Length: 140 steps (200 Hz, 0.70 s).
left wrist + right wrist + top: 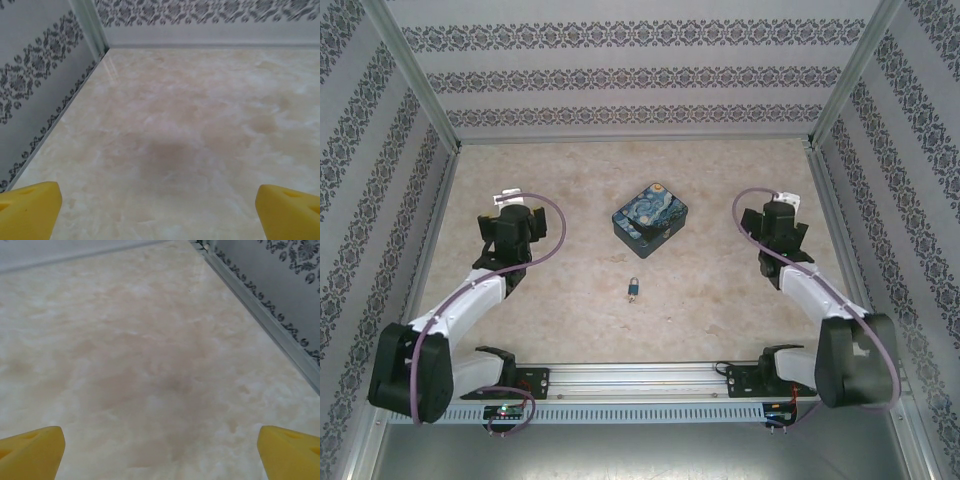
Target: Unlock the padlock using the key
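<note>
The padlock (634, 290) lies small on the marble table, silvery at its far end and teal-blue at its near end, midway between the two arms. The key is at the padlock's near end. My left gripper (512, 214) hovers at the left, well away from the padlock. In the left wrist view this gripper (159, 212) is open, yellow fingertips (30, 209) wide apart over bare table. My right gripper (780, 216) hovers at the right, equally far from the lock. The right wrist view shows it (160, 452) open too, nothing between its fingertips (290, 450).
A rectangular tin (650, 217) printed with a blue-yellow starry-night painting sits just beyond the padlock. Patterned walls with metal frame rails (90, 30) (260, 315) enclose the table on three sides. The arm bases stand on a rail (640, 378) at the near edge.
</note>
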### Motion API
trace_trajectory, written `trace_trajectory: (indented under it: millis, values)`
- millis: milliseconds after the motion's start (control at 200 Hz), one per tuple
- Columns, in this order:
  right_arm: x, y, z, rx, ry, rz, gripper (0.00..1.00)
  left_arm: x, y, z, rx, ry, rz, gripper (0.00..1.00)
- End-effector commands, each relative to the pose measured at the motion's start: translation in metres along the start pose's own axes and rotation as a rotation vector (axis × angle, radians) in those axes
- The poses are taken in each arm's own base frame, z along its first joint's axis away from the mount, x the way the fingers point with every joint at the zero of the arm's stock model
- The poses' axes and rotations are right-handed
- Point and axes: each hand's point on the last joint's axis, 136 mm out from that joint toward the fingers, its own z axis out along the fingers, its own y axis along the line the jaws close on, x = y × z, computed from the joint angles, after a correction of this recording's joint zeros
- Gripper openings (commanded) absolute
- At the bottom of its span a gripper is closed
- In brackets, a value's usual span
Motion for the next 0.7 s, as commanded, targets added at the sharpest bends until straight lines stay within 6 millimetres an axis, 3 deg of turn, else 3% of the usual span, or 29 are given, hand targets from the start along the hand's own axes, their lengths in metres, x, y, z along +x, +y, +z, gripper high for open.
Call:
trace_trajectory:
  millis: [0, 150, 210, 360, 435, 465, 525, 694]
  values:
    - [-0.020, -0.007, 0.008, 0.051, -0.146, -0.036, 0.98, -0.009, 0.004, 0.016, 0.008, -0.063, -0.039, 1.00]
    - [-0.008, 0.007, 0.022, -0.014, -0.147, -0.058, 0.98, 0.023, -0.004, 0.036, 0.029, -0.026, 0.024, 1.00]
    - [-0.014, 0.017, 0.021, -0.070, -0.184, -0.075, 0.98, 0.037, -0.004, 0.041, 0.039, -0.031, 0.008, 1.00]
    - [0.005, 0.041, 0.022, -0.227, -0.261, -0.125, 0.98, 0.049, -0.018, 0.045, 0.137, -0.122, 0.000, 0.99]
    - [0.012, 0.056, 0.018, -0.325, -0.248, -0.174, 0.98, 0.062, -0.029, 0.051, 0.223, -0.088, 0.012, 1.00]
    - [0.013, 0.062, 0.017, -0.373, -0.239, -0.187, 0.98, 0.057, -0.036, 0.052, 0.261, -0.115, 0.026, 0.99]
    - [0.011, 0.058, 0.023, -0.384, -0.223, -0.145, 0.98, 0.062, -0.036, 0.058, 0.318, -0.030, 0.005, 0.99]
    - [0.009, 0.051, 0.026, -0.368, -0.213, -0.117, 0.98, 0.062, -0.036, 0.058, 0.340, -0.036, -0.008, 1.00]
